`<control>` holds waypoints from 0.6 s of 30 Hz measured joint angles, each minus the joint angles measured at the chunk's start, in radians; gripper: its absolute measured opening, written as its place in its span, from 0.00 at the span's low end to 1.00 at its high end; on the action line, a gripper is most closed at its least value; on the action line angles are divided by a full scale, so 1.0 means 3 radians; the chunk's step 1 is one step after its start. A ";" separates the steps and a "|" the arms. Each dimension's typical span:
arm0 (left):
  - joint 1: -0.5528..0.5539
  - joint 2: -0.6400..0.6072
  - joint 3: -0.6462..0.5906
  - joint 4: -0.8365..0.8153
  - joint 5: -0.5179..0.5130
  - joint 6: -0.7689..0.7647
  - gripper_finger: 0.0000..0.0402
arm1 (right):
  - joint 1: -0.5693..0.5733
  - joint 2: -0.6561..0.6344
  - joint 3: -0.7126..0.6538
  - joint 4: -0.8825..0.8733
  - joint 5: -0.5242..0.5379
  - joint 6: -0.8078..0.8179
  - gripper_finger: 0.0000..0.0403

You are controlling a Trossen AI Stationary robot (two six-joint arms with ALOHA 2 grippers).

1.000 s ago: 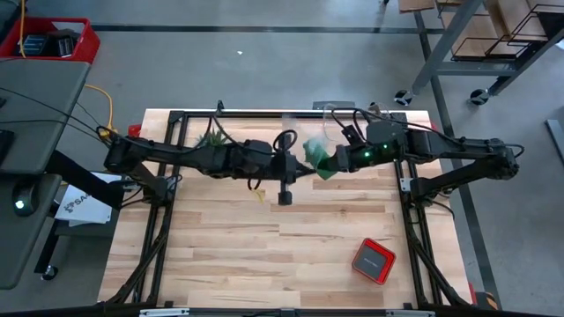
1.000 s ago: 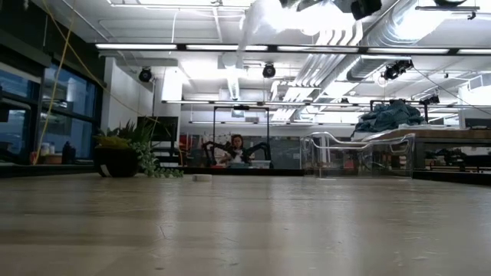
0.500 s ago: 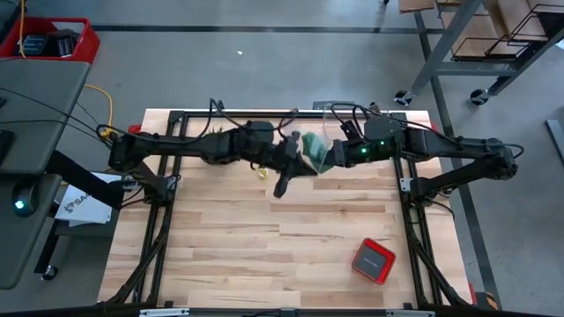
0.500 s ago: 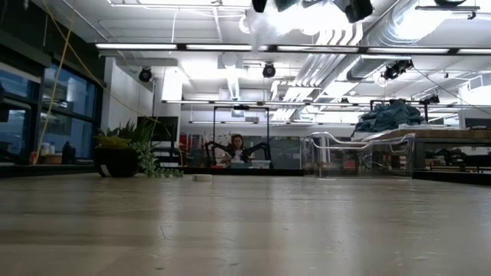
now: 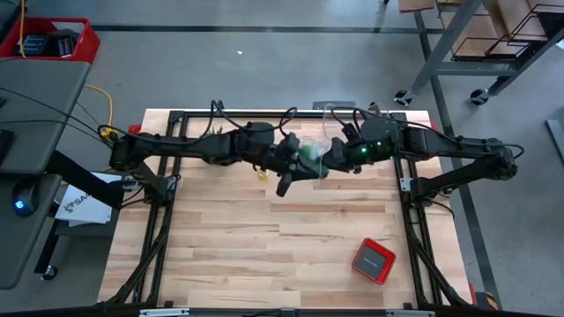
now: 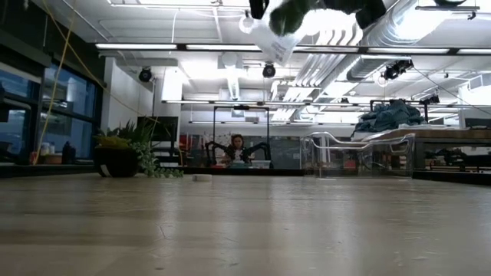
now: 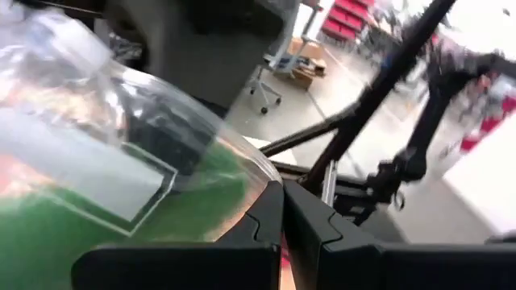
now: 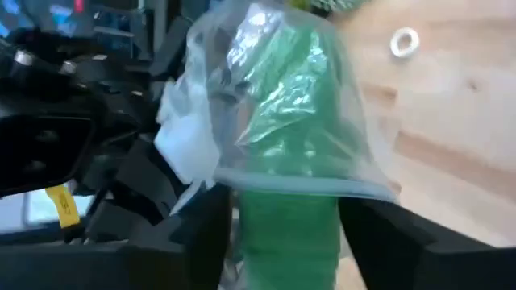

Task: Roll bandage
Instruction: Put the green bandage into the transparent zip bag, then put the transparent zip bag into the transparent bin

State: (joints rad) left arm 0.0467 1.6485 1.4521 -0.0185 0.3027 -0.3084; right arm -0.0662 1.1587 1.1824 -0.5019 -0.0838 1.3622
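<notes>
High above the table's far middle hangs a clear plastic bag [image 8: 201,153] with the bright green bandage [image 8: 287,217] inside; the bandage's end sticks out of the bag's mouth. My left gripper [image 5: 295,165] comes from the table's left and is shut on the bag [image 7: 121,153]. Opposite it, my right gripper [image 5: 328,164] is open, its two fingers [image 8: 211,229] standing on either side of the bandage's bare end. In the low view the bag [image 6: 273,37] dangles at the top, far above the tabletop. My left gripper pinches the bag's clear wall [image 7: 268,190] between its two shut fingers, which lie roughly level and come from the table's left. The bag is lifted clear of the table with the green bandage inside. My right gripper stands around the bandage's end; whether its fingers touch it, I cannot tell.
A small white tape ring [image 8: 405,39] lies on the wood near the far edge. A red box [image 5: 374,261] sits near the front right. A potted plant [image 6: 126,153] and a clear plastic container [image 6: 357,153] stand along the far edge.
My left gripper has turned while staying almost in place. The bag with the bandage now hangs lower in the low view than a second ago.
</notes>
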 joint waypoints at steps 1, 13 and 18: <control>0.0000 0.0000 0.0000 0.0019 -0.0027 -0.0136 0.00 | -0.0001 0.0000 0.0000 -0.0016 -0.0041 0.0112 0.55; 0.0236 -0.0001 0.0001 0.0251 0.0461 -0.2362 0.00 | -0.0189 -0.0120 0.0000 0.0039 -0.0909 0.0389 0.58; 0.0313 -0.0001 0.0001 0.0513 0.0804 -0.2945 0.00 | -0.0313 -0.0331 0.0000 -0.0062 -0.1102 0.0314 0.59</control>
State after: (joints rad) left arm 0.1407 1.6482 1.4525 0.1354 0.5439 -1.1918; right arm -0.1601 1.0594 1.1824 -0.5205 -0.4143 1.4564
